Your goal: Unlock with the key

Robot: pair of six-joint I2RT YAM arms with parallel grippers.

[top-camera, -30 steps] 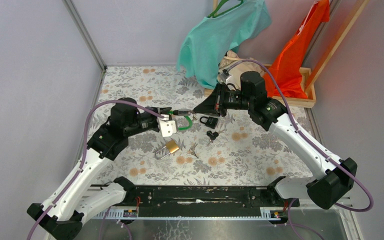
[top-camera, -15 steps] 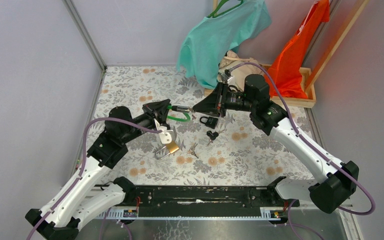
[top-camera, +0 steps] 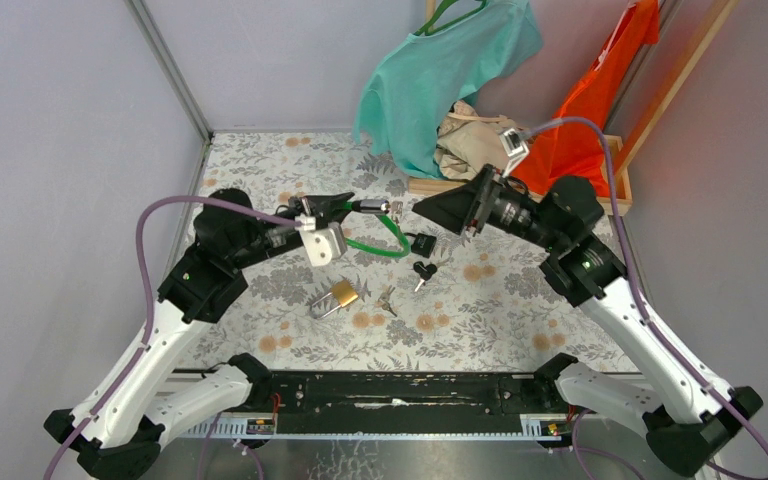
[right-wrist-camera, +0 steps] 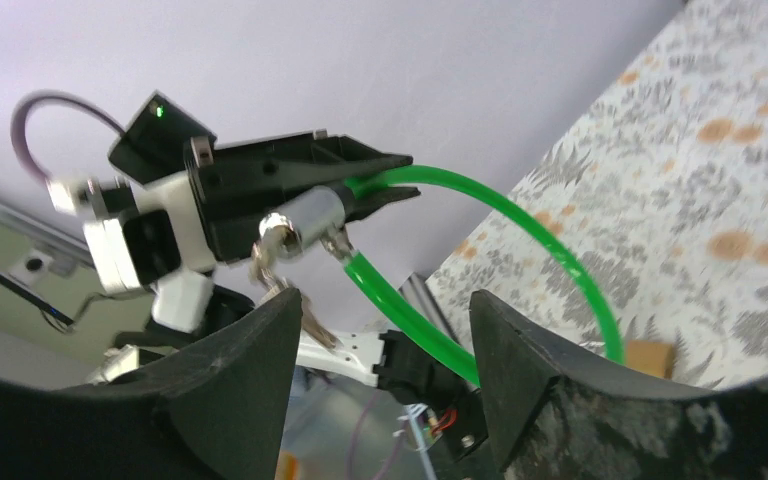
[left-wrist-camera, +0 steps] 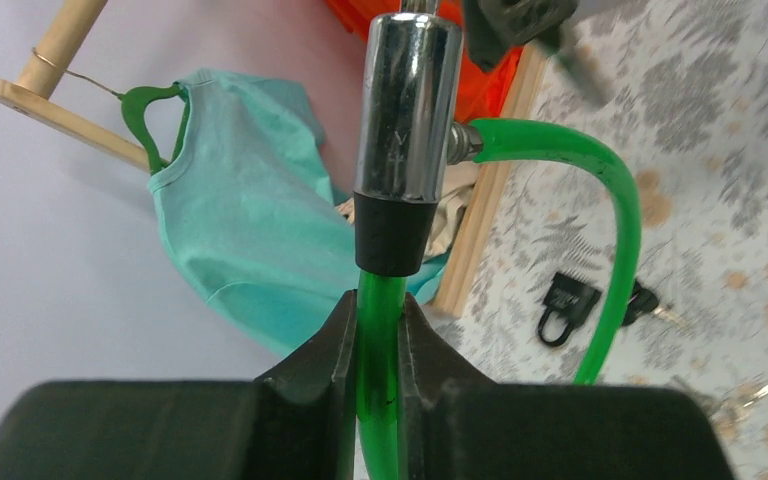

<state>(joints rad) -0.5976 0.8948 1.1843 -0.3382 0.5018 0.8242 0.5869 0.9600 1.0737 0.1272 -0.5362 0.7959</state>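
The lock [top-camera: 374, 207] is held above the middle of the tabletop [top-camera: 500, 310], its green cable clamped in the left gripper [top-camera: 342, 203]. A key [right-wrist-camera: 272, 262] is seen at its chrome end. The right gripper [top-camera: 422, 211] is spread wide nearby, touching nothing.

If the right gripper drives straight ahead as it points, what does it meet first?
Probably the chrome barrel of the green cable lock, keys dangling from its end, held up by the left gripper; depth is uncertain.

left gripper [left-wrist-camera: 378, 312] clamped, arm raised; right gripper [right-wrist-camera: 385, 305] spread wide, facing it
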